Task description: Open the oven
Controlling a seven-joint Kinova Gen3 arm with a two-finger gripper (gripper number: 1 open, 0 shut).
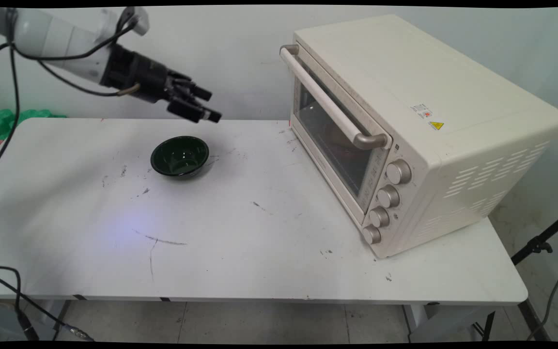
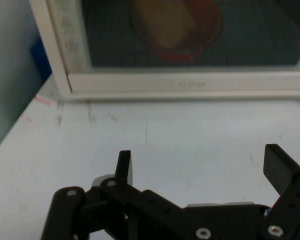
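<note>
We see the gripper (image 1: pixel 205 107), fingers spread and empty, poised above the table (image 1: pixel 259 252) just beyond a dark green bowl (image 1: pixel 179 155), facing a cream toaster oven (image 1: pixel 405 131) whose closed glass door (image 2: pixel 190 35) shows a reddish dish inside.

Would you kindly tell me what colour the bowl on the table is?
Dark green bowl; the main view shows it best.
</note>
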